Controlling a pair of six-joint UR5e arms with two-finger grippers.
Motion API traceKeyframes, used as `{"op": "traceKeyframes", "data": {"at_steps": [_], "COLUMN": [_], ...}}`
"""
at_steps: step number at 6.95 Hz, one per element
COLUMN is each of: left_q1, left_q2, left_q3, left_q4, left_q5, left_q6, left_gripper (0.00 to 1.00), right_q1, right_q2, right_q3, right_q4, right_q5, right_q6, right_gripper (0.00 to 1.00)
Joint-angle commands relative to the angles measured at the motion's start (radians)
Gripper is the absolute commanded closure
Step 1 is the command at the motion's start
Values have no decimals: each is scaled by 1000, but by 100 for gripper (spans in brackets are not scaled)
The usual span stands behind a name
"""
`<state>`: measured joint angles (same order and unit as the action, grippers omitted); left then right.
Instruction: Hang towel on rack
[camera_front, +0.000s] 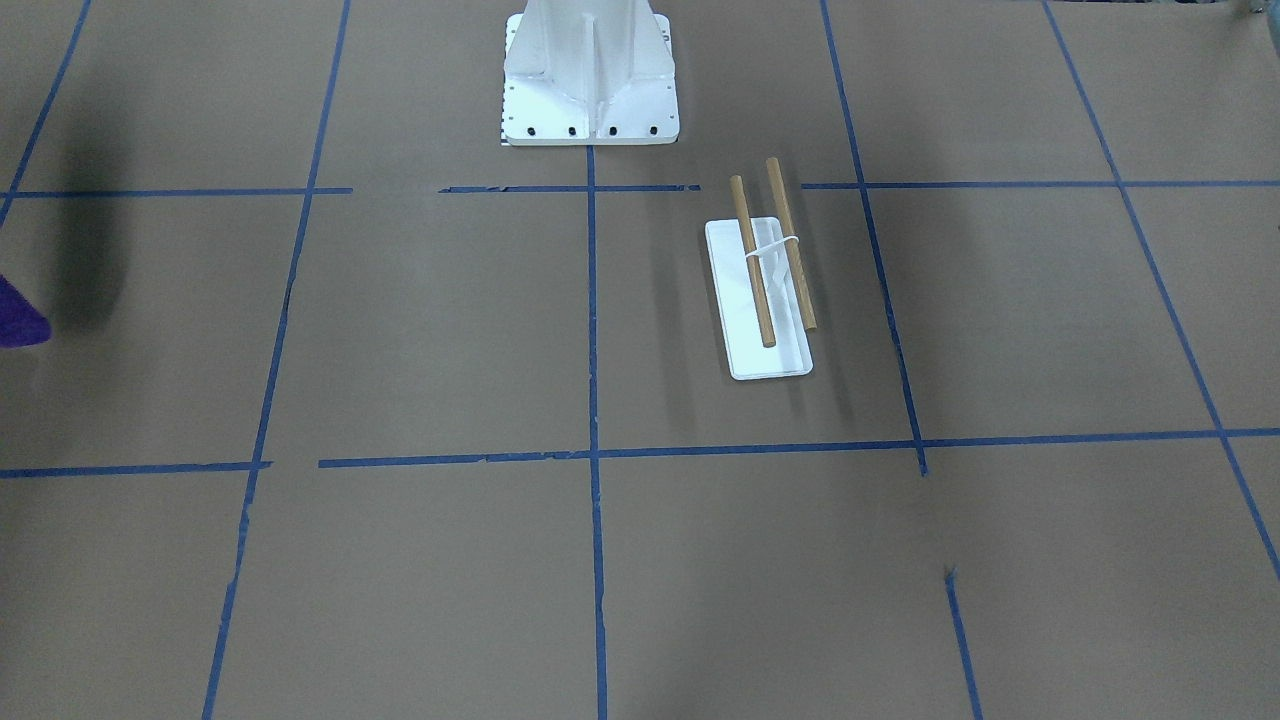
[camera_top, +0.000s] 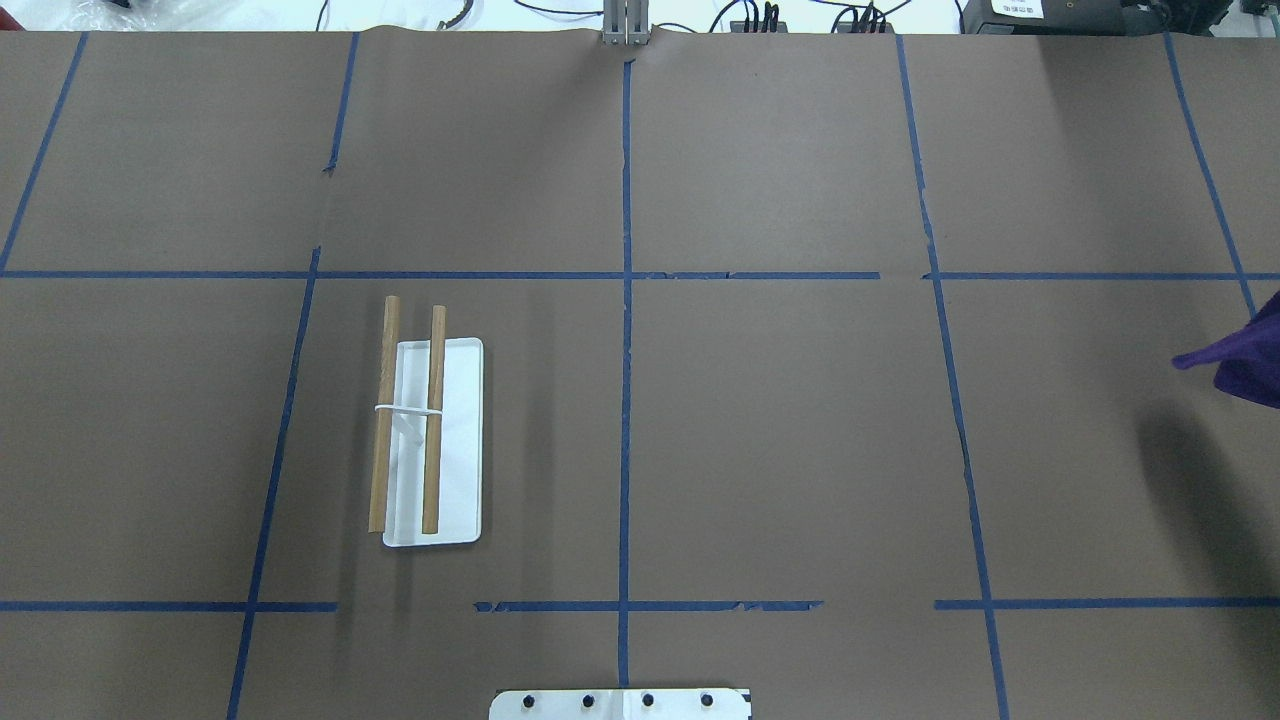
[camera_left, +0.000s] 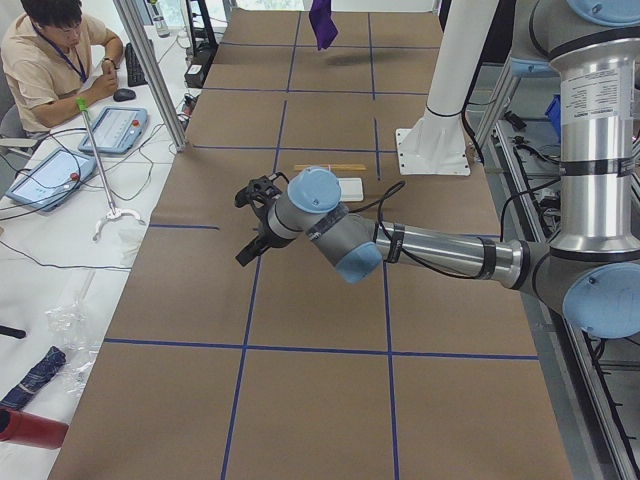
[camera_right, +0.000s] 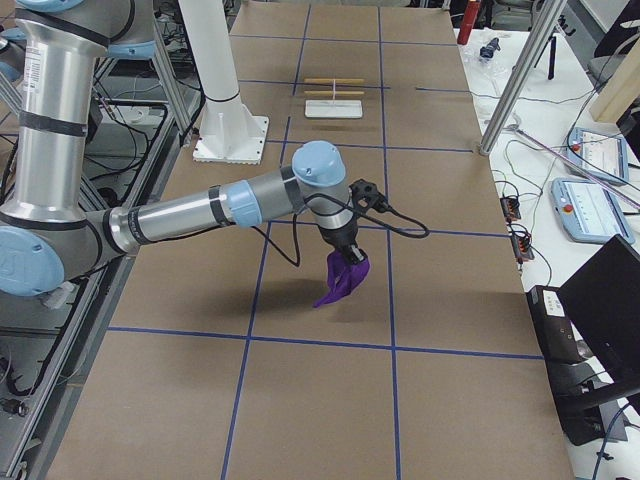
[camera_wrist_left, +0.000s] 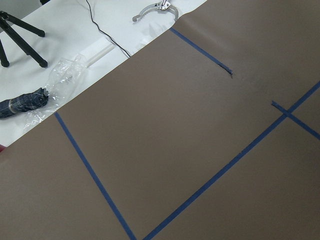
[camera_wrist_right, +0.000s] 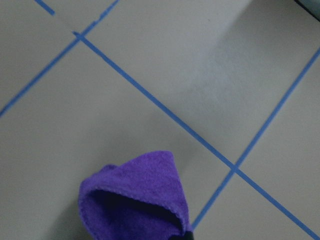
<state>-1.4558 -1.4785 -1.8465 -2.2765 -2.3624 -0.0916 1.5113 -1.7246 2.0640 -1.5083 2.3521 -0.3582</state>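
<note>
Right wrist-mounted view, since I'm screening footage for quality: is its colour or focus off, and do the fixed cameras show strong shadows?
Right wrist-mounted view: washed out, the brown table paper reads pale grey, the towel slightly soft. Overhead exterior view: a broad soft shadow lies on the paper near the towel at the right edge. Exterior front-facing view: the same shadow at the left edge.

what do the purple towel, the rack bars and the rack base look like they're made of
Towel: soft fleecy cloth, maybe microfibre; fuzzy nap, stitched edge. Rack bars: matte light-brown wood, likely dowels. Rack base: smooth white, faint sheen; plastic or painted metal, unclear.
</note>
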Motion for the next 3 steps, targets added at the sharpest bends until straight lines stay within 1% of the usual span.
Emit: {"op": "traceKeyframes", "data": {"at_steps": [1, 2, 3], "left_q1": [133, 220, 324], "left_q2": [-93, -167, -269], "left_q3": [-42, -68, -69], "left_q4": [0, 0, 2], "left_q5": [0, 0, 3], "left_q6": [-315, -526, -762], "left_gripper": [0, 0, 0], "right_q1": [-145, -236, -322], "right_q2": [161, 240, 337], "right_q3": [31, 57, 62], "right_q4": [-7, -7, -7], "right_q5": [44, 32, 10], "right_q6": [289, 455, 552], "right_gripper": [100, 100, 100]}}
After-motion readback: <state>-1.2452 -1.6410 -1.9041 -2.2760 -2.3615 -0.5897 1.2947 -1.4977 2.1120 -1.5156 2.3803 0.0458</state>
